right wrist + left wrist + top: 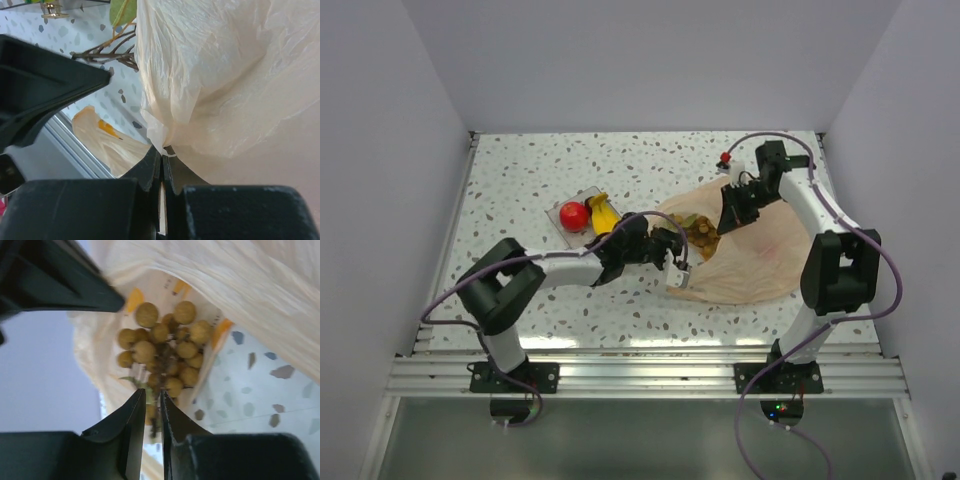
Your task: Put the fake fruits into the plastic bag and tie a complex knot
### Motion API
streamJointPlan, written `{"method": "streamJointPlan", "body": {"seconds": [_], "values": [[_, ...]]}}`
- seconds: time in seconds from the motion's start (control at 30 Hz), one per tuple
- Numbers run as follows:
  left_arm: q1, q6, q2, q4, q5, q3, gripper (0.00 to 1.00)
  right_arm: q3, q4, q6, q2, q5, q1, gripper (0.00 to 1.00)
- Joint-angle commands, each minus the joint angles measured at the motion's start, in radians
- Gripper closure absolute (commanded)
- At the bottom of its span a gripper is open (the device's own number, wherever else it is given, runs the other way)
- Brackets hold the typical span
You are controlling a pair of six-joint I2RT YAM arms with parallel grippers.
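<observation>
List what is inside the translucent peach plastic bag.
A tan-brown plastic grape cluster lies inside the mouth of the translucent peach plastic bag. Anything deeper is hidden under crinkled film.

No text, number or brand can be read in any view. The bag (260, 285) carries orange marks (134, 299) and faint fine lines on its inner face beside the grapes (165, 347). They look like print, but they are too blurred and creased to make out as letters. The same orange marks (107, 128) show on a fold of the bag in the right wrist view, equally unreadable.
</observation>
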Motion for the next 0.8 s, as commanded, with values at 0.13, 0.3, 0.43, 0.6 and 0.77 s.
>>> {"method": "streamJointPlan", "body": {"seconds": [0.13,0.3,0.43,0.6,0.77], "values": [[0.0,0.004,0.19,0.076,0.034,0.054,0.75,-0.075,0.028,-0.043,-0.005,0.023,0.0,1.0],[0.001,0.011,0.298,0.133,0.042,0.1,0.69,-0.126,0.064,-0.055,-0.01,0.07,0.0,1.0],[-0.002,0.015,0.339,0.142,0.062,0.129,0.62,-0.138,0.071,-0.065,-0.007,0.084,0.0,1.0],[-0.006,0.016,0.387,0.124,0.057,0.169,0.66,-0.143,0.078,-0.066,-0.005,0.079,0.0,1.0],[-0.006,0.028,0.437,0.117,0.04,0.209,0.68,-0.134,0.074,-0.069,-0.002,0.072,0.001,1.0]]}}
